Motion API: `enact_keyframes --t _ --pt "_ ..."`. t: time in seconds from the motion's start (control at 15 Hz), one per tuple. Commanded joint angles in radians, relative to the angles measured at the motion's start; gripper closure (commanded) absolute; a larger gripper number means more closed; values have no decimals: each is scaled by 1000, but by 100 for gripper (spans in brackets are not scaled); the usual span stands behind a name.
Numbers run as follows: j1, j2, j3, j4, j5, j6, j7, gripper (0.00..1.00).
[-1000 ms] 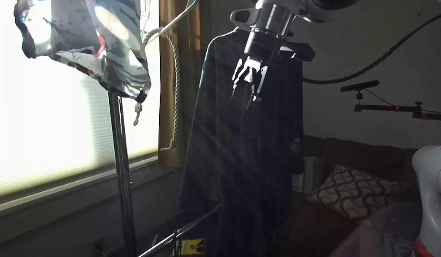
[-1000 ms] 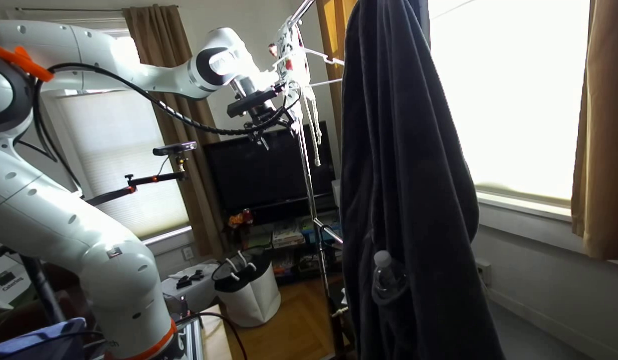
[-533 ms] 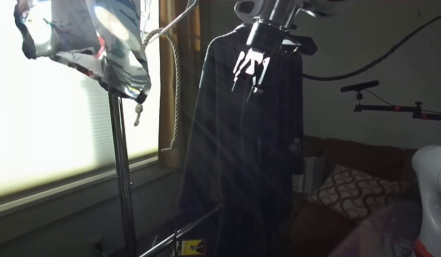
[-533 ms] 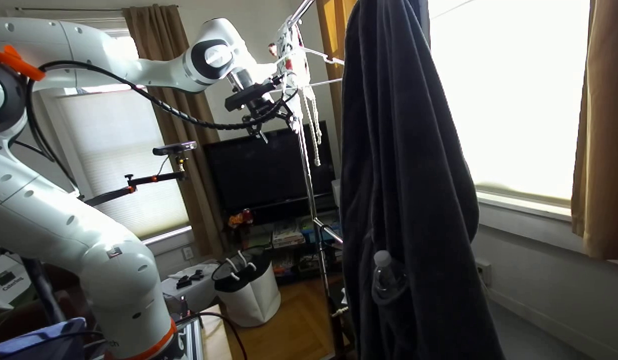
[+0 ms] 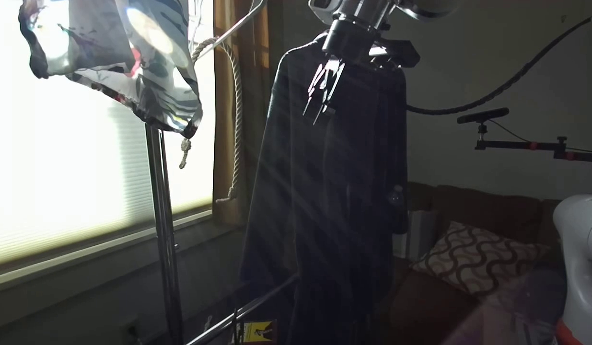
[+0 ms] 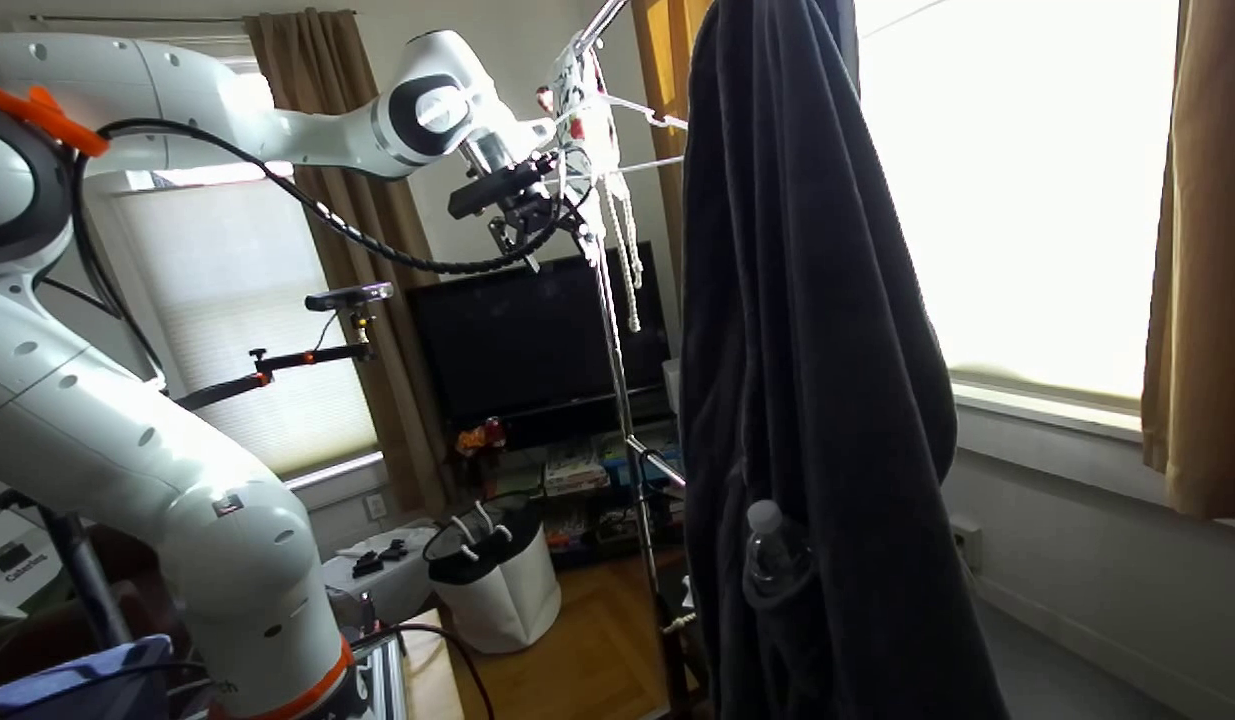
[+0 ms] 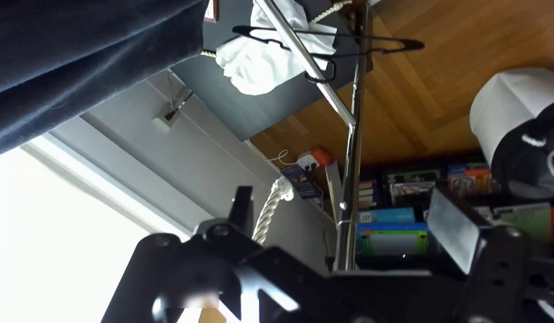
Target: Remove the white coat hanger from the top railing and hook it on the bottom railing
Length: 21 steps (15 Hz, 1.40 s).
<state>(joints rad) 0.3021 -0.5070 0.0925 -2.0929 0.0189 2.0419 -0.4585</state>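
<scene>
The white coat hanger [image 5: 238,25] is at the top of an exterior view, with part of it cut off by the frame; it also shows in an exterior view [image 6: 627,103] beside a floral garment. Its hook is not clearly visible. The top railing [image 6: 602,22] shows only as a short length. The bottom railing [image 5: 243,309] runs low across the rack, also in an exterior view [image 6: 662,468] and the wrist view [image 7: 303,54]. My gripper [image 5: 309,119] points down, open and empty, high in the rack area [image 6: 560,245]. Its fingers [image 7: 348,217] stand wide apart in the wrist view.
A dark coat [image 5: 324,201] hangs large on the rack [image 6: 807,350]. The floral garment [image 5: 109,43] and ropes [image 5: 236,120] hang near the hanger. A chrome upright [image 6: 622,370] stands below it. A black hanger [image 7: 389,50] hangs on the bottom railing above white cloth [image 7: 259,67].
My gripper has risen and shifted slightly left in an exterior view, and it looks turned, its fingers appearing closer together there. The hanger, garments and rack have not visibly moved.
</scene>
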Motion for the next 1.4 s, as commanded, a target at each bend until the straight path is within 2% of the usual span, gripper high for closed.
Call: enact_keyframes --t 0.0,0.27,0.4,0.47,0.6,0.8,0.93,1.0,1.07,1.2,1.33 --pt "-34 92 57 149 22 9 207 0" --pt "-86 165 114 349 -33 8 431 0" --pt "-137 190 159 441 -161 -51 514 0" --pt "-144 200 169 482 -216 -125 492 0" --pt "-125 211 156 545 -194 -194 435 0" --pt "-118 223 141 597 -109 -151 499 0" --pt "-128 232 139 635 -86 -146 553 0" --pt "-124 238 140 652 -84 -157 541 0" --pt "-126 220 143 615 -109 -143 518 0" --pt "-126 230 142 637 -100 -144 522 0" --pt "-124 235 152 639 -62 -103 608 0"
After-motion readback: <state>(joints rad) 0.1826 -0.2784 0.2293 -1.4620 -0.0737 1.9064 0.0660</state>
